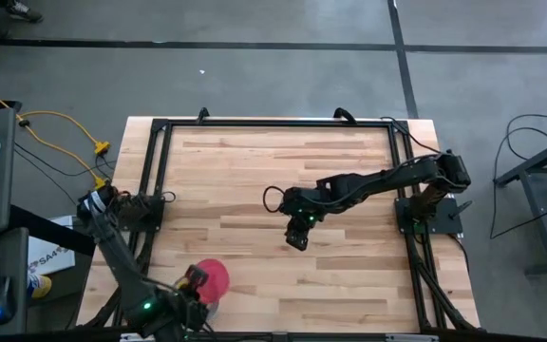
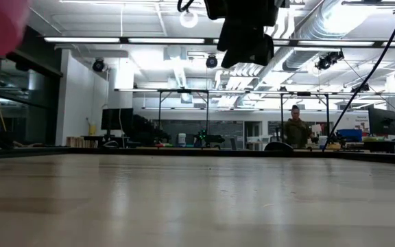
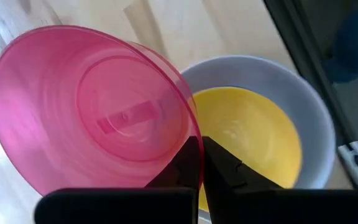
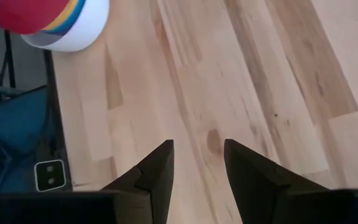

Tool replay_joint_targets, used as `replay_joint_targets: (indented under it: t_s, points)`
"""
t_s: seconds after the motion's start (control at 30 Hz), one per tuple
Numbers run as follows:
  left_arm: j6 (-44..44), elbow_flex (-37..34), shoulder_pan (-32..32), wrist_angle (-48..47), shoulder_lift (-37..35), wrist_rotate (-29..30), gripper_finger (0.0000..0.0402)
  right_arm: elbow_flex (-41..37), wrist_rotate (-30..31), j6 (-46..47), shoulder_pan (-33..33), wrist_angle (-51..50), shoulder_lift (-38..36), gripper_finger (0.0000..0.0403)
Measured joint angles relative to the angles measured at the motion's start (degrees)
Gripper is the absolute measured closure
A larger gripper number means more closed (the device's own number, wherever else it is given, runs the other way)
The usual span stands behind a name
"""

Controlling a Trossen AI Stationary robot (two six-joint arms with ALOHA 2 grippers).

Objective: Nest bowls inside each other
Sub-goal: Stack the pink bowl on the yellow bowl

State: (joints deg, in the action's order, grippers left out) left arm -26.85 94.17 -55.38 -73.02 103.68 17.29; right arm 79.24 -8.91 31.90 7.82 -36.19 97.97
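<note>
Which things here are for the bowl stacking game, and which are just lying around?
For the job:
- red-pink bowl, pinched by the left tool
- yellow bowl, sitting inside the white bowl

Just around:
- yellow cable beside the table
- person far behind the table

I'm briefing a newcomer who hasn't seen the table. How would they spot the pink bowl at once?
Find the table's near edge on the left arm's side. There the left gripper is shut on the rim of the pink bowl, holding it tilted above the white bowl and the yellow bowl inside it. It alone is see-through pink and lifted.
</note>
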Motion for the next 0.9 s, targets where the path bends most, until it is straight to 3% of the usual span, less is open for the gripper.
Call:
replay_joint_targets:
  t_s: [0.43, 0.9]
  points:
    - [-15.2, -0.1, -6.1, 0.0, 0.4, -1.0, 0.0401, 0.0, 2.0, 1.6, 2.2, 2.5, 0.0, 0.0268]
    - [-17.1, -0.7, -6.2, 0.3, 6.2, -7.6, 0.0401, 0.0, 4.5, 4.7, 5.4, 3.8, 0.0, 0.0268]
